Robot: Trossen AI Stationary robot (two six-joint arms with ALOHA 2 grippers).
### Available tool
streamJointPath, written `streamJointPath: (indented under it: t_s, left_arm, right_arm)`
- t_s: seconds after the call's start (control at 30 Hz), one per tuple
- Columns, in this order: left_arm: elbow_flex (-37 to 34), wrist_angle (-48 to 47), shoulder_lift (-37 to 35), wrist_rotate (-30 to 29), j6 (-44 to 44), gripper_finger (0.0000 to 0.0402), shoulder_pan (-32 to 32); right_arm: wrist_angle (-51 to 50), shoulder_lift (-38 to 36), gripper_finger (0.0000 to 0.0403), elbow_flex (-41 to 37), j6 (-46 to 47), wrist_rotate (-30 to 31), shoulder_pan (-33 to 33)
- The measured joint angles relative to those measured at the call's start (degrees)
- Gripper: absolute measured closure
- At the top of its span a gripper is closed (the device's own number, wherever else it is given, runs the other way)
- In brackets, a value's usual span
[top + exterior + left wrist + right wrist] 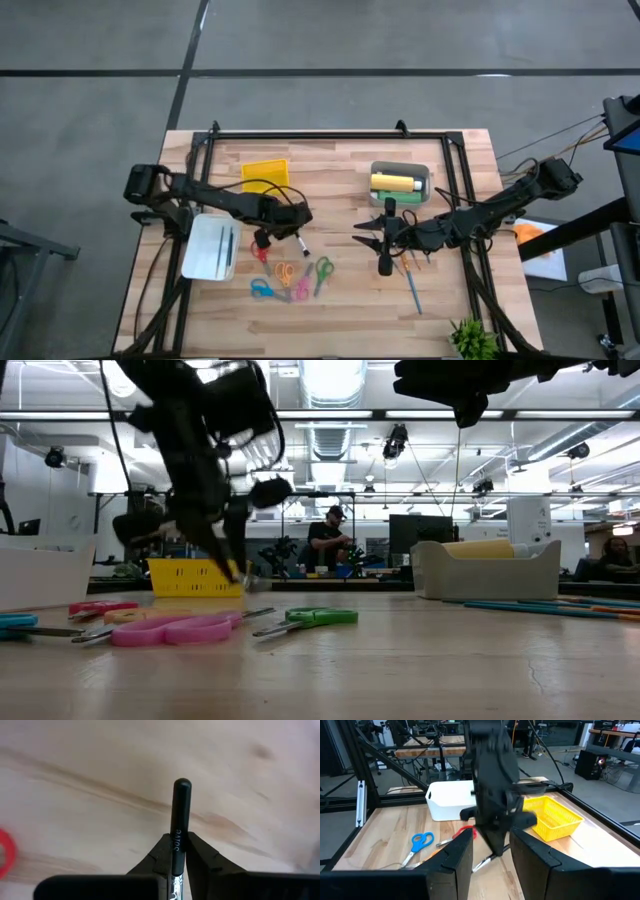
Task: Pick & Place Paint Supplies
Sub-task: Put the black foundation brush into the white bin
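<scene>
Pale wooden counter (340,310) carries the work; left gripper (174,851) jaws clench a thin black glossy pen (180,815) near one end, light, stiff, likely slippery; right gripper (490,851) hangs released nearby.

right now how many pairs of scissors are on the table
5, clustered on the table's near middle: red, blue, orange, pink, green. The left arm may hide more.
</scene>
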Motion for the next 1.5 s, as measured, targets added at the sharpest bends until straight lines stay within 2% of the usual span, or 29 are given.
streamJointPath:
  t_s: [0.2,0.43,0.77,1.13,1.33,1.5]
  left_arm:
    - [0.1,-4.6,-7.3,-0.7,11.7,0.0369,0.0]
    - [0.1,-15.9,-18.3,-0.7,21.6,0.0368,-0.4]
    - [0.2,-34.1,-31.8,-0.8,21.4,0.0368,-4.7]
    - [0.2,-52.9,-36.8,4.0,18.9,0.0368,-8.7]
    - [-3.0,-54.7,-36.8,5.7,19.0,0.0368,-10.4]
    - [-7.6,-51.7,-36.7,6.4,18.9,0.0368,-11.2]
  right_arm:
    - [0.0,0.0,0.0274,0.0,0.0,0.0,0.0]
    - [-0.1,0.0,0.0274,0.0,0.0,0.0,0.0]
    - [-0.2,0.0,0.0274,0.0,0.0,0.0,0.0]
    - [-0.4,0.0,0.0274,0.0,0.0,0.0,0.0]
    - [-0.4,0.0,0.0274,0.0,0.0,0.0,0.0]
    - [-0.4,0.0,0.0274,0.0,0.0,0.0,0.0]
